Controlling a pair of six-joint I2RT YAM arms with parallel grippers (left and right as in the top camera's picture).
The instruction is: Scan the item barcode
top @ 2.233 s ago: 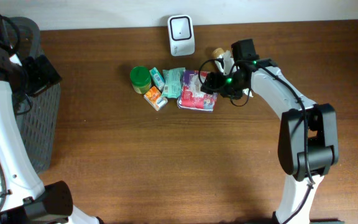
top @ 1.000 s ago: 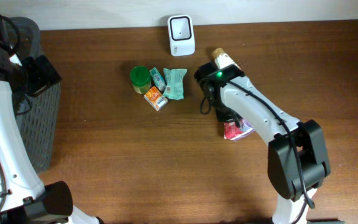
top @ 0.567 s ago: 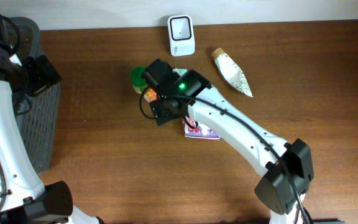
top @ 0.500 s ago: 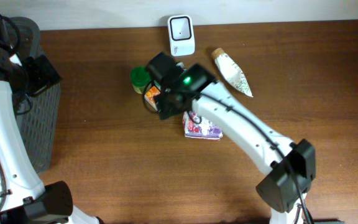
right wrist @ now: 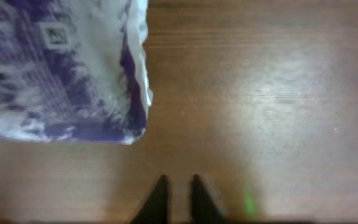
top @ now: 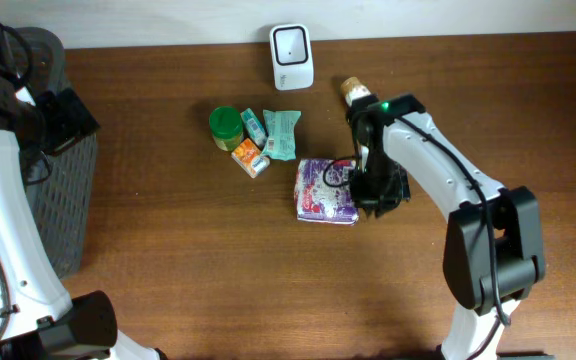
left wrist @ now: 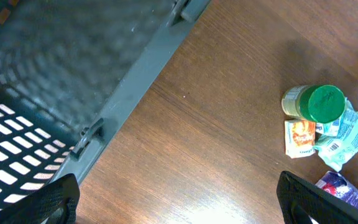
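**Right gripper shut and empty beside the pouch, left gripper wide over the basket**

The near half of the worktop (top: pixel 218 270) was bare wood, with plenty of room to move. So was the strip between the basket (top: pixel 63 200) at the left edge and the item cluster.

My right gripper (right wrist: pixel 178 198) sat low over bare wood with its jaws together and nothing between them. It was just right of the purple pouch (top: pixel 326 190), not touching it as far as the wrist view showed. The pouch lay flat near the middle of the worktop, a bit toward the far edge, with one corner closest to my fingertips.

My left gripper (left wrist: pixel 180 200) hung over the basket rim at the left edge, jaws fully apart and holding nothing.

The scanner (top: pixel 292 44) stood at the far edge, well apart from the pouch. Between them, left of centre, were a green-lidded jar (top: pixel 225 124), an orange packet (top: pixel 249 157) and a teal packet (top: pixel 282 133), all bunched together. A tube (top: pixel 352 88) lay near the far edge, partly hidden under my right arm.
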